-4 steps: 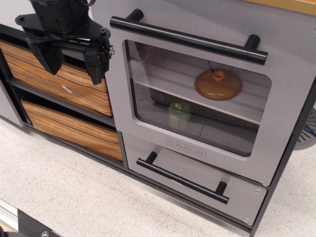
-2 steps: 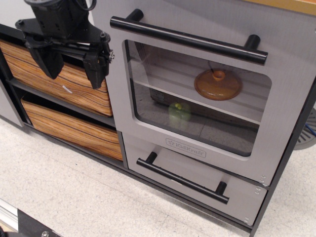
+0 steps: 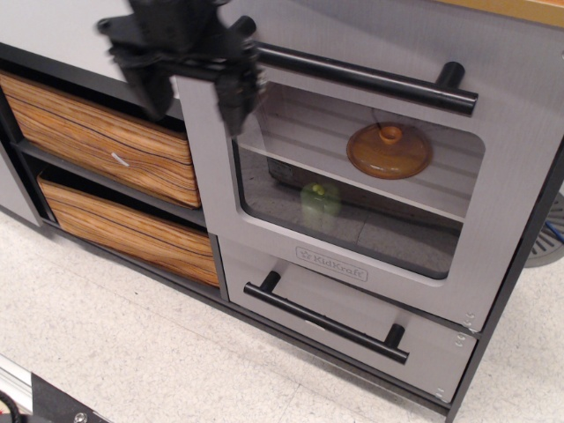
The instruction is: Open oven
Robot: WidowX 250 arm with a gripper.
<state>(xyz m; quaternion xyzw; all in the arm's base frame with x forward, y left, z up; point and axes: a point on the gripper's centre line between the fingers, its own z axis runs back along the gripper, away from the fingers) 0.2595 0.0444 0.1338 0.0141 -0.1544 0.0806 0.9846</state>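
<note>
While the door is shut, the scene reads so:
Oven (image 3: pixel 352 176): right half of the cabinet; silver door flush with the frame, logo under the window.
Handle (image 3: pixel 370 77): long black bar across the door's top edge; its left end is hidden behind the gripper.
Gripper (image 3: pixel 192 88): blurred, at the door's upper left corner; two dark fingers (image 3: pixel 236 92) point down with a clear gap between them, holding nothing. One finger lies over the window's left edge, the other over the black frame beside the door.
Inside: an orange lid (image 3: pixel 389 150) on the shelf, a green object (image 3: pixel 320 204) below it.
Panel (image 3: pixel 339 319): grey, under the door, short black bar.
Drawers (image 3: pixel 97 141): two wood-grain fronts, stacked, left of the oven.
</note>
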